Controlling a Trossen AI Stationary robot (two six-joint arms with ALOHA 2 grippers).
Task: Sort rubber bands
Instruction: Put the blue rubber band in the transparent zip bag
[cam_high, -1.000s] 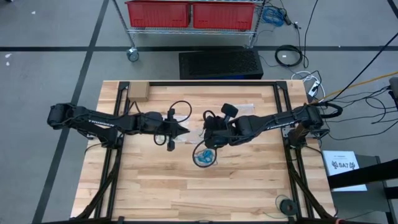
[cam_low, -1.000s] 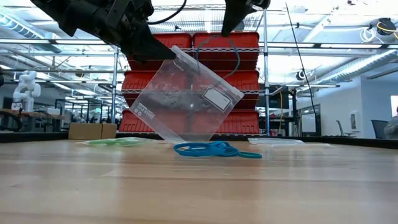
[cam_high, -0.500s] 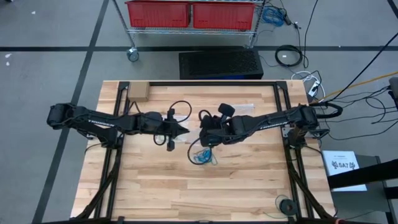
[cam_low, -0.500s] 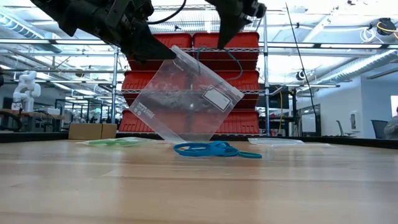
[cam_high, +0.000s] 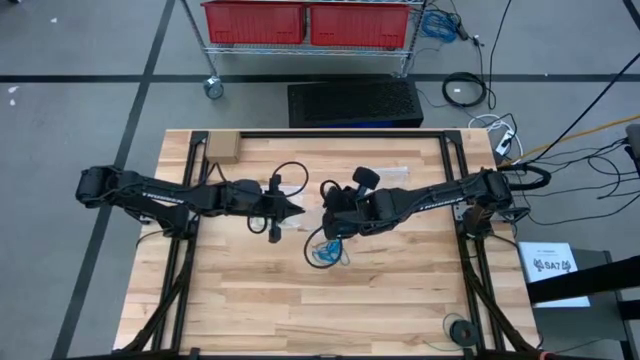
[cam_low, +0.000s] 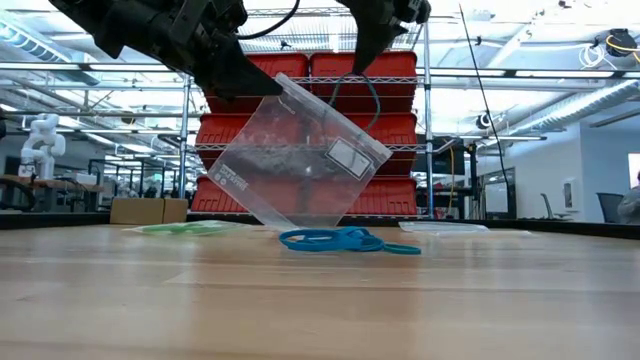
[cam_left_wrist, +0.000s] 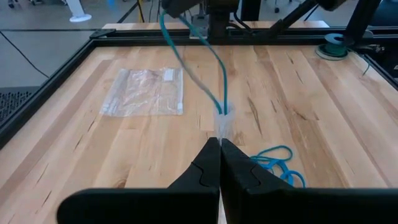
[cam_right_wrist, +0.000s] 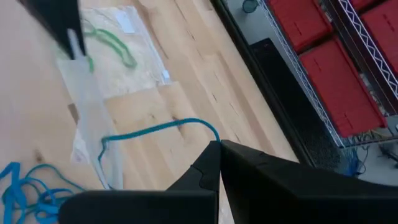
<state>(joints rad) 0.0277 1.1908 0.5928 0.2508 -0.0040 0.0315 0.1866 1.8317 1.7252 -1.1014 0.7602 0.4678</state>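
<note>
My left gripper (cam_low: 240, 78) is shut on a clear plastic bag (cam_low: 300, 165) that hangs slantwise over the table's middle. My right gripper (cam_low: 362, 45) is beside it, a bit higher, shut on a teal rubber band (cam_right_wrist: 155, 129). That band stretches across to the bag's top edge (cam_left_wrist: 222, 115); whether it goes inside I cannot tell. Several bright blue rubber bands (cam_low: 345, 240) lie loose in a heap on the table under the bag, also seen from above (cam_high: 325, 252). Green rubber bands (cam_right_wrist: 112, 40) lie inside a second clear bag flat on the wood. My left gripper pinches the clear bag's upper corner (cam_left_wrist: 224, 127) between its two shut fingers, reaching nearly level from the table's left. The bag hangs tilted below the fingers, its lowest corner (cam_low: 300, 226) down at the tabletop. My right gripper pinches one end of the teal band's loop (cam_right_wrist: 210, 132) at its fingertips, slanting down from the table's right. The band is clear of the table and runs as a drawn-out loop to the bag's top edge (cam_right_wrist: 102, 144).
Another clear bag (cam_left_wrist: 146, 92) lies flat toward the far edge. A small cardboard box (cam_high: 222, 148) sits at the far left corner, and a tape roll (cam_high: 460, 328) at the near right. A black frame rail borders the table. Red bins stand on a rack beyond.
My right gripper has dipped a little and edged toward the left gripper and the bag, still shut on the teal band. The bag and my left gripper have kept still.
</note>
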